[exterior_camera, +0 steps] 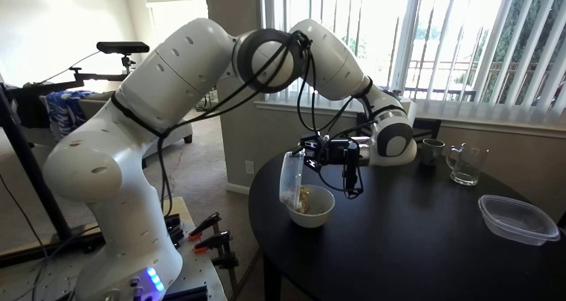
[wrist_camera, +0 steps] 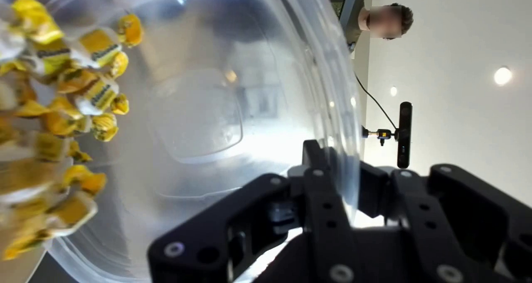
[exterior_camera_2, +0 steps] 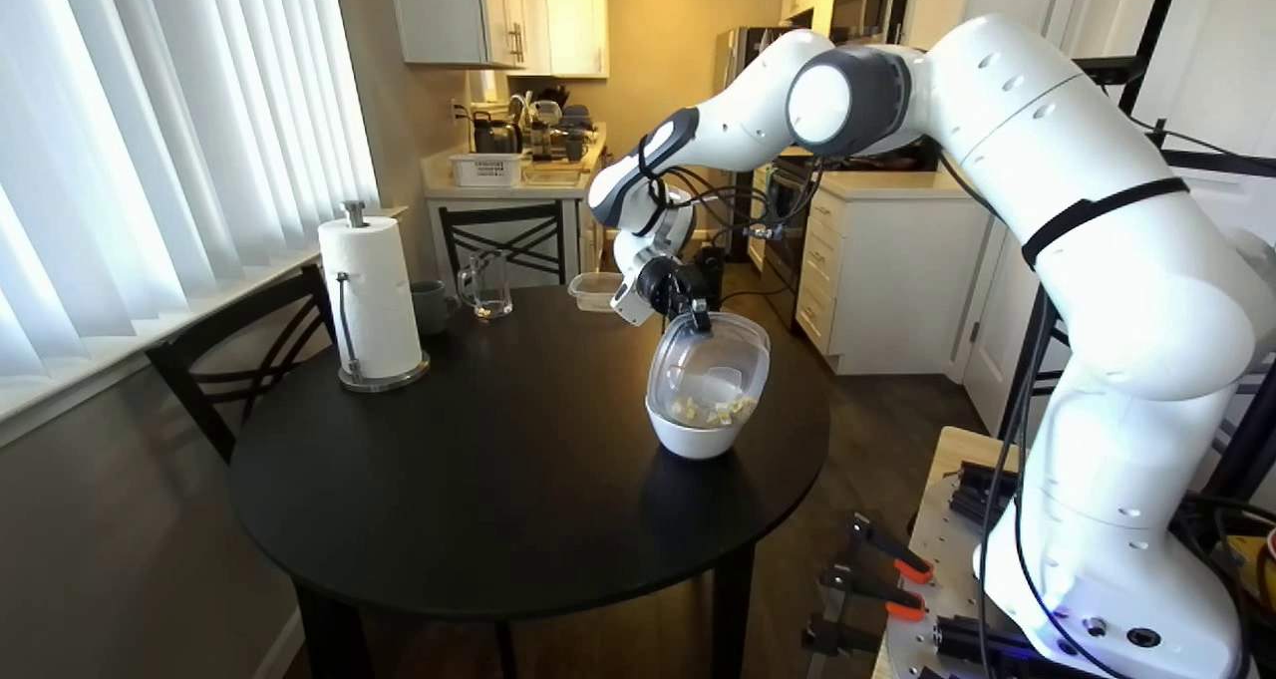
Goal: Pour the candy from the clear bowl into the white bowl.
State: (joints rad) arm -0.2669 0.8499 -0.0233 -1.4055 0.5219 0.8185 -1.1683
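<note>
My gripper point(wrist_camera: 338, 179) is shut on the rim of the clear bowl point(wrist_camera: 199, 108). It holds the bowl tipped steeply on its side above the white bowl point(exterior_camera: 311, 221), as both exterior views show. The clear bowl's lower rim is at the white bowl's opening; I cannot tell whether they touch. The candy point(wrist_camera: 89, 87), yellow and white wrapped pieces, is bunched at the clear bowl's low side. In an exterior view the candy point(exterior_camera: 304, 200) shows at the white bowl's mouth. The white bowl point(exterior_camera_2: 698, 442) stands upright on the table; its inside is mostly hidden.
The dark round table point(exterior_camera_2: 478, 500) carries a larger clear container point(exterior_camera: 519, 226), a glass mug point(exterior_camera: 467, 164), a grey mug point(exterior_camera: 431, 151) and a paper towel roll point(exterior_camera_2: 369, 300). The white bowl stands near the table edge on the robot's side. A person's head point(wrist_camera: 388, 21) shows in the wrist view.
</note>
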